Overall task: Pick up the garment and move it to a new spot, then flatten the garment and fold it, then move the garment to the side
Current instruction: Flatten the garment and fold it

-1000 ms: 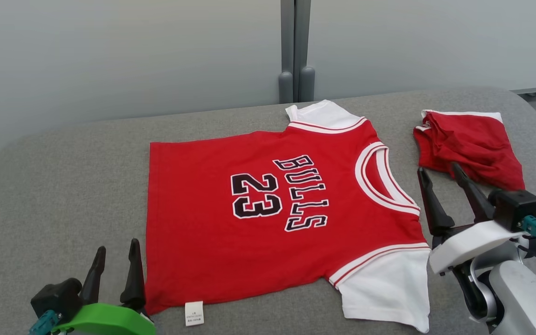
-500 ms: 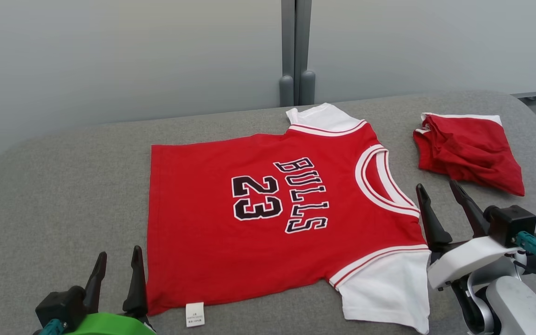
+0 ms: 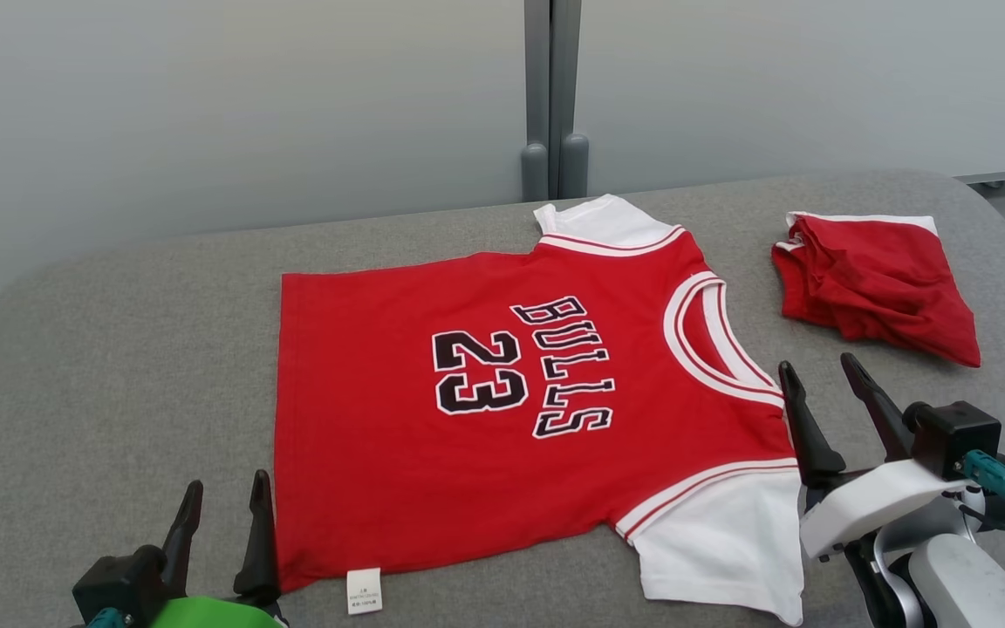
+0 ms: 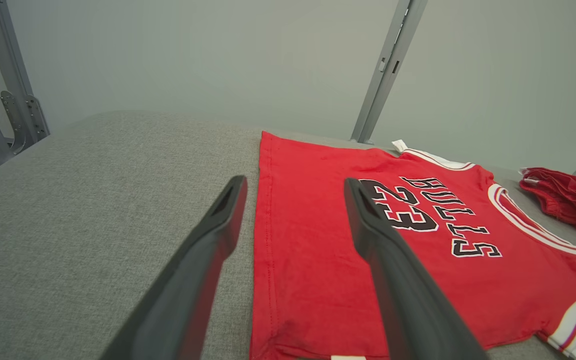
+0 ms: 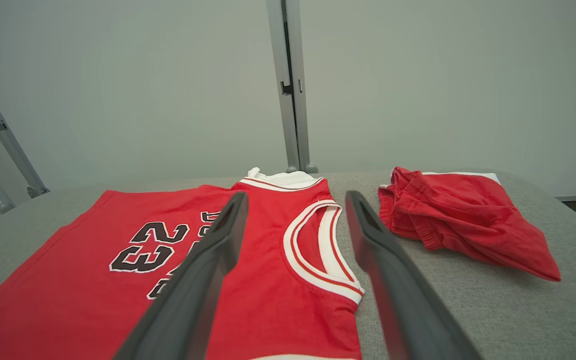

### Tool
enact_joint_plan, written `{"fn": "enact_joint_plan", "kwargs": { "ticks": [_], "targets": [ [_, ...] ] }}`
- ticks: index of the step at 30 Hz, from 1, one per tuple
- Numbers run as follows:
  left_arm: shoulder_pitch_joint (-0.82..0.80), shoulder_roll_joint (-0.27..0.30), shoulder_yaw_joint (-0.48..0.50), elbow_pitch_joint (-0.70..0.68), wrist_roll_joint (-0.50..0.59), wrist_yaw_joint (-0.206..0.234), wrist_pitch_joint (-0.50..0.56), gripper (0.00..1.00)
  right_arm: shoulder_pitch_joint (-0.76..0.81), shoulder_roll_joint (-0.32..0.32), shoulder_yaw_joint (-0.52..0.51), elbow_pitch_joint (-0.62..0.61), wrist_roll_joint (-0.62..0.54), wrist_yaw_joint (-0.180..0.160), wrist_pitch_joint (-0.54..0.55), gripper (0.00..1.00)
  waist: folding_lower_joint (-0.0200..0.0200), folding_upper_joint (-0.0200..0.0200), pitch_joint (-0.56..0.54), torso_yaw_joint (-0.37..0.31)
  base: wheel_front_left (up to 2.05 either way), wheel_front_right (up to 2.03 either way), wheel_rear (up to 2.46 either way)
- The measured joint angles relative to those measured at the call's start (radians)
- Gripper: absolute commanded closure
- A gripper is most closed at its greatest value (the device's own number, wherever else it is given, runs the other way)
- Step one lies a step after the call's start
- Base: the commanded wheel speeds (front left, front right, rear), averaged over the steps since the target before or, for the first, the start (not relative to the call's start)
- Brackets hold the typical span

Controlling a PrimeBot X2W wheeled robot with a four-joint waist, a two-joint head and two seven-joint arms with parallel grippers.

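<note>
The garment (image 3: 485, 410) is a red jersey with white sleeves and "BULLS 23" lettering, lying flat on the grey table (image 3: 119, 349), neck toward the right. It also appears in the left wrist view as the garment (image 4: 368, 240) and in the right wrist view as the garment (image 5: 278, 260). My left gripper (image 3: 223, 497) stands open at the lower left, just off the jersey's hem corner, holding nothing. My right gripper (image 3: 816, 371) stands open beside the collar and near sleeve, empty. In the wrist views the left gripper (image 4: 293, 185) and right gripper (image 5: 295, 197) show spread fingers above the cloth.
A second red garment (image 3: 878, 283), crumpled with a white edge, lies at the table's far right, also seen as the red bundle (image 5: 458, 215). A grey partition wall (image 3: 206, 105) with a vertical post (image 3: 550, 87) stands behind the table. A white label (image 3: 364, 590) pokes from the hem.
Both grippers have drawn back toward the near edge of the table, staying open. The view has shifted slightly. The jersey lies as before.
</note>
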Motion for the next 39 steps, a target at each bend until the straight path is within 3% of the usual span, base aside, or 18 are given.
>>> {"fn": "enact_joint_plan", "kwargs": {
  "ticks": [21, 39],
  "targets": [
    [0.02, -0.008, -0.006, -0.005, 0.002, 0.001, 0.001, 0.0, 0.012, 0.016, -0.014, -0.003, -0.016, 0.025, 0.0, 0.0, 0.0, 0.0, 0.006, 0.007, 0.0, 0.0, 0.0],
    [0.081, -0.061, 0.032, 0.097, -0.343, -0.017, 0.13, 0.0, 0.133, 0.071, 0.004, 0.12, 0.115, 0.089, 0.033, 0.0, 0.0, 0.0, 0.058, -0.032, 0.0, 0.0, 0.0]
  ]
}}
